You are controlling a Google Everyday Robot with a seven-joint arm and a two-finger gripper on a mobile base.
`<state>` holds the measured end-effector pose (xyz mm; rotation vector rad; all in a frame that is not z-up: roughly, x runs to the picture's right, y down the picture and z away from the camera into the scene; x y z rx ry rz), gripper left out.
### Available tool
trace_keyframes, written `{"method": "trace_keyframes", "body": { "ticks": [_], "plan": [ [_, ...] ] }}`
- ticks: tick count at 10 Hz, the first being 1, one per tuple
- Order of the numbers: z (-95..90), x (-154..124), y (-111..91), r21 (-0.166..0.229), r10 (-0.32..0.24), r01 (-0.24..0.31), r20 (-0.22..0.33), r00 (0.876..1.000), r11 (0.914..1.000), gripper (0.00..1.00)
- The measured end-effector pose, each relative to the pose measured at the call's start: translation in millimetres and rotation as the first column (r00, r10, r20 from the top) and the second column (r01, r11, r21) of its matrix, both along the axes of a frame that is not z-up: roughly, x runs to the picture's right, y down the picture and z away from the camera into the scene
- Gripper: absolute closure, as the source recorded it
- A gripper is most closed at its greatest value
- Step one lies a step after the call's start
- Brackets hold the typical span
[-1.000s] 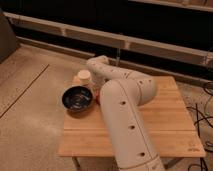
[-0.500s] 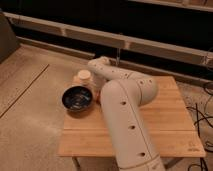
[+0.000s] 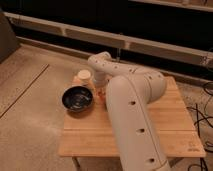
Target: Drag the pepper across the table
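Observation:
The light plank-striped table (image 3: 170,125) stands in the middle of the view. My white arm reaches from the lower right across its top. The gripper (image 3: 100,89) is above the table's far left part, right beside the dark bowl (image 3: 78,98), and is mostly hidden by the arm's own wrist. A small red-orange bit (image 3: 102,95), apparently the pepper, shows at the gripper. I cannot tell whether the gripper touches it.
A tan cup-like object (image 3: 84,76) stands at the table's far left corner behind the bowl. Cables (image 3: 205,112) hang off to the right. A dark wall with a pale rail (image 3: 60,30) runs behind the table.

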<state>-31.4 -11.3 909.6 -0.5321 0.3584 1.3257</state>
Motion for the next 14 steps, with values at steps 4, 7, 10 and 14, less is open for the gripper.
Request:
{"method": "trace_keyframes", "body": {
  "ticks": [4, 7, 10, 14],
  "plan": [
    [-99.1, -63, -65, 0.280, -0.155, 0.115, 0.125, 0.980, 0.9529, 1.00],
    [-153.8, -128, -77, 0.396, -0.297, 0.201, 0.198, 0.934, 0.8959, 1.00],
    [-192.1, -210, -66, 0.459, -0.433, 0.273, 0.289, 0.854, 0.8452, 1.00],
    [-216.4, -289, -43, 0.484, -0.531, 0.317, 0.408, 0.743, 0.8156, 1.00]
  ]
}}
